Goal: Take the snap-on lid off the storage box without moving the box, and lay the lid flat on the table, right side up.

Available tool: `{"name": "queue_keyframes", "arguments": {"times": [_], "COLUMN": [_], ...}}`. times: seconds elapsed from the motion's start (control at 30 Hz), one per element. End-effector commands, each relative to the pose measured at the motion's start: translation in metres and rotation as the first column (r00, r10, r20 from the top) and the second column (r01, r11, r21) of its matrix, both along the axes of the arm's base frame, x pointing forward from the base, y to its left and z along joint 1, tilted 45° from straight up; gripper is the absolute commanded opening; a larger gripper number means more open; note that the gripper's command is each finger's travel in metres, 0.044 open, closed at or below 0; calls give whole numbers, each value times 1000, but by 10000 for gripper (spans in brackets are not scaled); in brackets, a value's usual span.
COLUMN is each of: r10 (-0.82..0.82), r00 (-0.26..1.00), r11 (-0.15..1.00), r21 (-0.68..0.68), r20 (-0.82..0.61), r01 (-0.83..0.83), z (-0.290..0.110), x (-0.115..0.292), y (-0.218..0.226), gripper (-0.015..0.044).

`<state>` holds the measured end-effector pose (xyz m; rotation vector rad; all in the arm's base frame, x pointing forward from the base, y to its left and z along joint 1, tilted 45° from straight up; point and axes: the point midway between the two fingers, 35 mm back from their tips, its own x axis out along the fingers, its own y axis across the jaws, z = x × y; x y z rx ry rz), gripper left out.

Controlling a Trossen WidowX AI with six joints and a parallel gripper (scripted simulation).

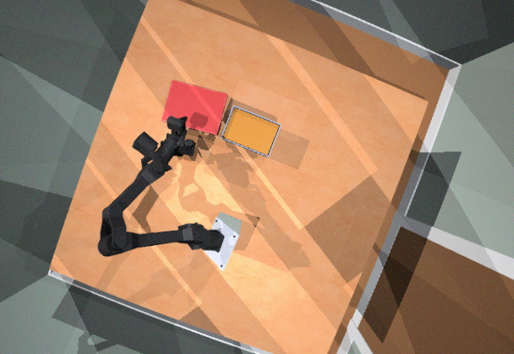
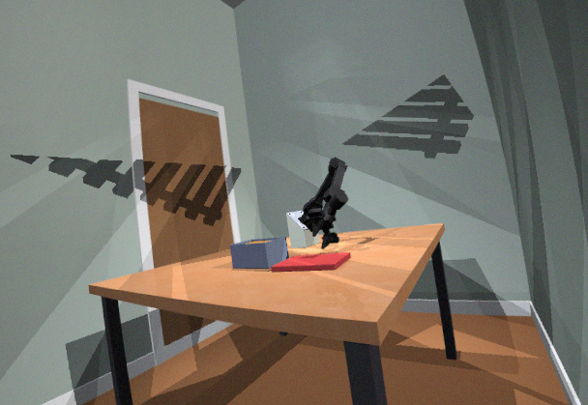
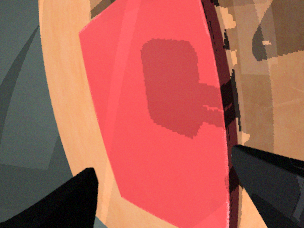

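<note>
The red lid [image 1: 196, 100] [image 2: 311, 261] [image 3: 170, 165] lies flat or very nearly flat on the table, its smooth face up, beside the storage box. The blue-grey storage box [image 1: 274, 140] [image 2: 258, 255] stands upright and uncovered, with orange showing inside. A narrow gap separates it from the lid. My gripper [image 1: 188, 134] [image 2: 321, 241] [image 3: 165, 166] is open and empty, over the lid's edge nearest the arm. In the wrist view its fingers are wide apart, one on each side of the lid's near end. The lid's underside is hidden.
The wooden table [image 1: 330, 138] [image 2: 218, 288] carries everything. The arm's pale base block [image 1: 228, 239] [image 2: 301, 237] stands on it, and the arm bends out to the left in the top view. The table's left edge runs beyond the lid. Shadows cross the table and lid.
</note>
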<state>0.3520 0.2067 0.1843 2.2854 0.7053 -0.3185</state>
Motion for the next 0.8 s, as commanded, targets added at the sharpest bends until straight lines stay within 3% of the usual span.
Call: {"name": "queue_keyframes", "arguments": {"times": [0.0, 0.77], "r10": [0, 0], "r00": [1000, 1000], "r11": [1000, 1000], "r21": [1, 3], "r20": [-3, -6], "r01": [0, 0], "z": [-1, -3], "x": [-9, -54], "y": [0, 4], "gripper": [440, 440]}}
